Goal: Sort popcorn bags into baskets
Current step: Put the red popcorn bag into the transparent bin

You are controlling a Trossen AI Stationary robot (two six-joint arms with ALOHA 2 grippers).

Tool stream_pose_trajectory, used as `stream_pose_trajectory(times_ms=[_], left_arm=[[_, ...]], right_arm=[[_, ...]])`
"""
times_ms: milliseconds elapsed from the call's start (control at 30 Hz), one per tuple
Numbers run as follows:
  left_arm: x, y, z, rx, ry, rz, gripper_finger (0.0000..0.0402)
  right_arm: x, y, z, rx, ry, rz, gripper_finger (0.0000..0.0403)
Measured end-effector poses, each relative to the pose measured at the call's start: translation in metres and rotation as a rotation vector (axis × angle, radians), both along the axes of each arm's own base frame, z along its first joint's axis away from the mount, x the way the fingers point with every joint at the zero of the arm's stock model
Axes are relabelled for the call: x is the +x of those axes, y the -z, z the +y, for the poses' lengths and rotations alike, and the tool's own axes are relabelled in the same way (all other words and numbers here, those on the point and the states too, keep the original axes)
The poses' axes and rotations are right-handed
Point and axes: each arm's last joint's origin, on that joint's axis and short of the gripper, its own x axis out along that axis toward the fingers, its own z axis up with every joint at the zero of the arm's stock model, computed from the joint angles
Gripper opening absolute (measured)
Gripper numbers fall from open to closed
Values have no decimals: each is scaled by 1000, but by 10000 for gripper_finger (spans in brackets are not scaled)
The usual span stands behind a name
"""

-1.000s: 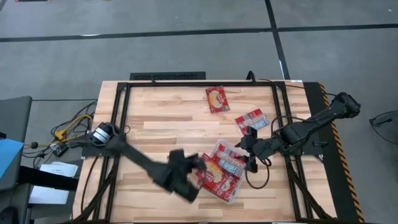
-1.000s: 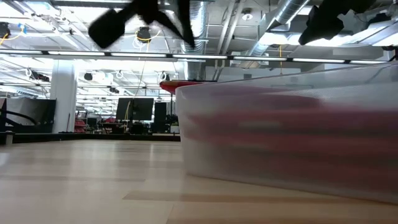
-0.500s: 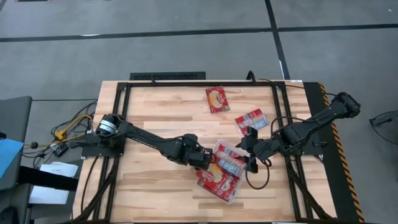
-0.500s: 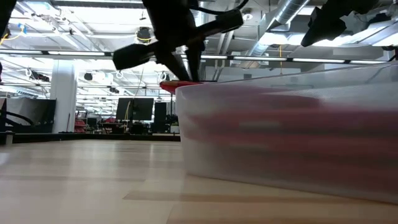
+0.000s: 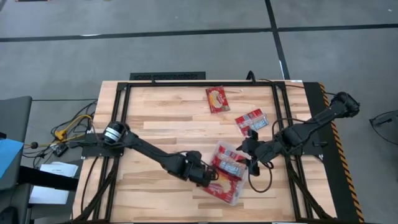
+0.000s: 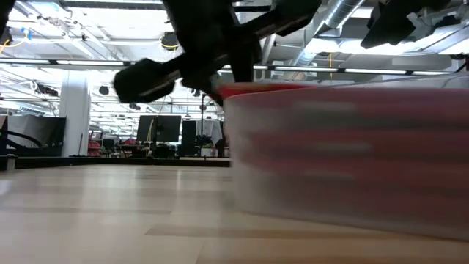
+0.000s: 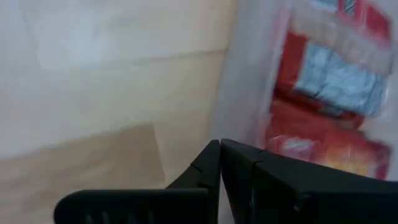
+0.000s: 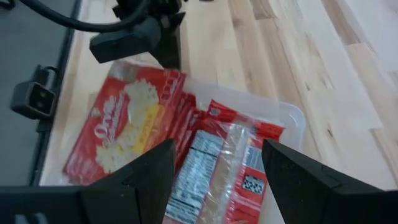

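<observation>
Grey floor [image 5: 186, 53] w/ black lines; ceiling strip lights [image 6: 80, 66], white pillar [image 6: 75, 114].

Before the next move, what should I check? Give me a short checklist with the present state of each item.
1. Left gripper jaws shut, at the tray's near-left edge: ok.
2. Right gripper jaws open, holding nothing, over the tray's right end: ok.
3. Clear tray flat on the table: cannot tell, the low view blurs it.
4. Packets in the tray lying inside its walls: not ok, one sticks up over the rim.
5. Two packets outside, one at the far edge, one near the right arm: not ok.

In the low view the tray [image 6: 352, 161] and its packets [image 6: 344, 139] are a red blur.
</observation>
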Motion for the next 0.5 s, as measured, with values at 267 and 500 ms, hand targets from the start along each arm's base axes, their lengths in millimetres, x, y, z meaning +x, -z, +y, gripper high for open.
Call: stream_pose_trajectory(times_ms=[267, 500], left_arm=[[-9, 0, -18, -35, -5, 9, 0], [-6, -23, -24, -58, 23, -49, 0]], right_arm=[[0, -1, 3, 5, -8, -14, 265], [-4, -4, 5, 35, -44, -16, 265]])
